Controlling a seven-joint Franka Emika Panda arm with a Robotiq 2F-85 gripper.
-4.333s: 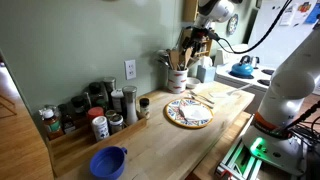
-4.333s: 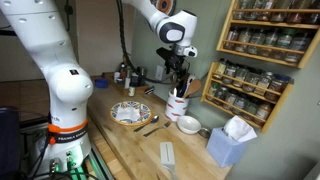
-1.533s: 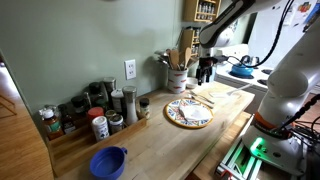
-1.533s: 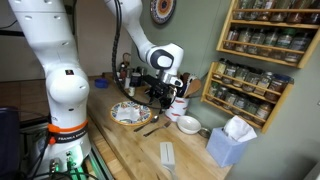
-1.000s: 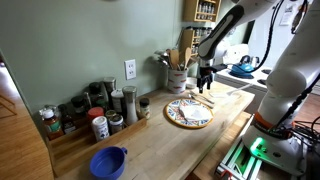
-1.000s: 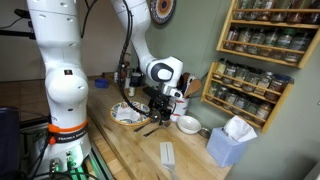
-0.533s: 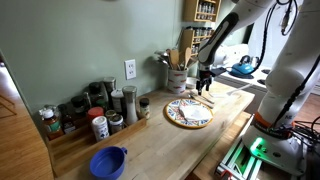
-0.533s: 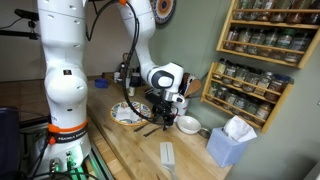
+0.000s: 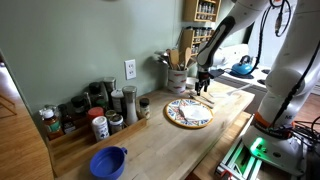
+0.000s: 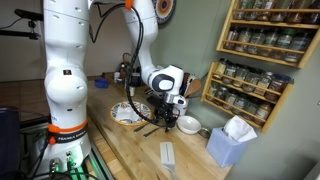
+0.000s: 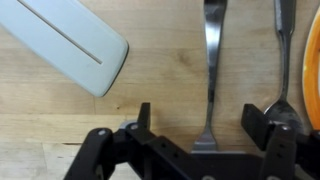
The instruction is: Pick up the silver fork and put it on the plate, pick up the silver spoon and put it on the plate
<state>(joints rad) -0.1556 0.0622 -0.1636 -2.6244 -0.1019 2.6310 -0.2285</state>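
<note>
Between my fingers [image 11: 143,112] on the wooden counter [image 11: 150,95]: silver utensil [image 11: 212,70], lying flat, handle pointing away, head hidden under my gripper [image 11: 197,114], so fork or spoon cannot be told. Gripper: jaws wide apart, straddling the handle, nothing held; it hangs low over the counter in both exterior views [image 9: 203,88] [image 10: 160,122]. Just beside, outside one finger: second silver utensil [image 11: 285,55], parallel. Beyond it: patterned plate [image 11: 315,60], bare of cutlery in an exterior view [image 9: 188,112]. On the opposite side, apart: pale flat slab [image 11: 70,40], grooved. Near the plate: white bowl [image 10: 188,124]; farther off, blue bowl [image 9: 109,161].
</note>
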